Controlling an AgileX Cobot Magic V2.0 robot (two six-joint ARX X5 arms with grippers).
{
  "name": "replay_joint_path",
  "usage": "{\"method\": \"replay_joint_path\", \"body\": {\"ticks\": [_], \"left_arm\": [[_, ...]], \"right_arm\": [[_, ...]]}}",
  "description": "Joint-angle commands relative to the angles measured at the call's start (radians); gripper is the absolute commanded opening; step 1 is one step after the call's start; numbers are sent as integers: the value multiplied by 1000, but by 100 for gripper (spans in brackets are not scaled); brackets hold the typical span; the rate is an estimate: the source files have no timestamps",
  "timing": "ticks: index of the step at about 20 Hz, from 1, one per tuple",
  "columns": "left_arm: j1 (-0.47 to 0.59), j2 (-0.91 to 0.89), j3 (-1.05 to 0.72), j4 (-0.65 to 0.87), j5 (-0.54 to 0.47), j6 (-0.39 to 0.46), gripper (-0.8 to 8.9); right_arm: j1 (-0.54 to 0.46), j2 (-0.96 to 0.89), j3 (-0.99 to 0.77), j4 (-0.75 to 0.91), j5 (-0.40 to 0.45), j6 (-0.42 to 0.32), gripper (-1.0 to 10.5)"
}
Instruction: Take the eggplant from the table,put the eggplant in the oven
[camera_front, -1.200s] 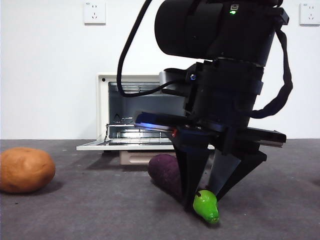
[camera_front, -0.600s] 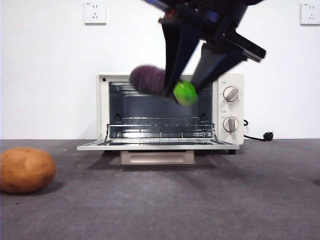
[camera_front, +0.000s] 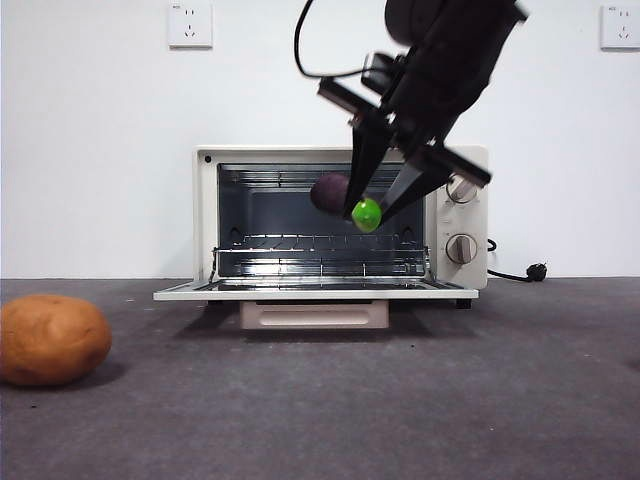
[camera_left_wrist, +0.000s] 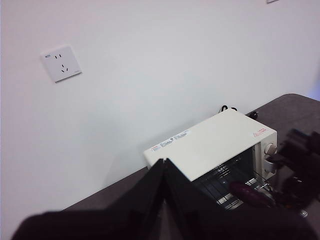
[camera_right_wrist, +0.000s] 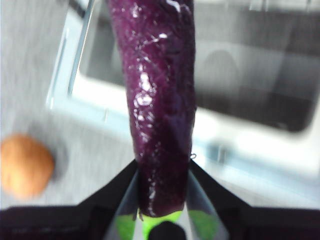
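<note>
The dark purple eggplant (camera_front: 328, 190) with its green cap (camera_front: 366, 214) hangs in the air in front of the open mouth of the cream-white oven (camera_front: 440, 255), above the lowered door (camera_front: 315, 293). My right gripper (camera_front: 367, 216) comes down from the upper right and is shut on the eggplant near its cap. In the right wrist view the eggplant (camera_right_wrist: 160, 100) runs out from between the jaws of the right gripper (camera_right_wrist: 160, 200) over the oven door (camera_right_wrist: 225, 150). My left gripper (camera_left_wrist: 164, 165) is held high and away, shut and holding nothing; from there I see the oven (camera_left_wrist: 215, 145) and the eggplant (camera_left_wrist: 250, 192).
A round brown potato (camera_front: 52, 340) lies on the dark grey table (camera_front: 400, 410) at the front left, also seen as potato (camera_right_wrist: 25, 167). A wire rack (camera_front: 320, 245) sits inside the oven. The oven's plug (camera_front: 536, 271) lies behind it at the right.
The right gripper lifted the eggplant off the table, then carried it back and down to the oven opening. The potato has not moved.
</note>
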Motion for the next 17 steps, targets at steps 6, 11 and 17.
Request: {"method": "replay_joint_path", "body": {"ticks": [6, 11, 17], "left_arm": [[-3, -8, -3, -6, 4, -7, -5], [-3, -8, -3, -22, 4, -7, -6], [-3, -8, -3, -22, 4, -7, -5]], "right_arm": [[-51, 246, 275, 5, -24, 37, -12], [-80, 329, 371, 35, -21, 101, -12], [-81, 333, 371, 123, 74, 153, 78]]}}
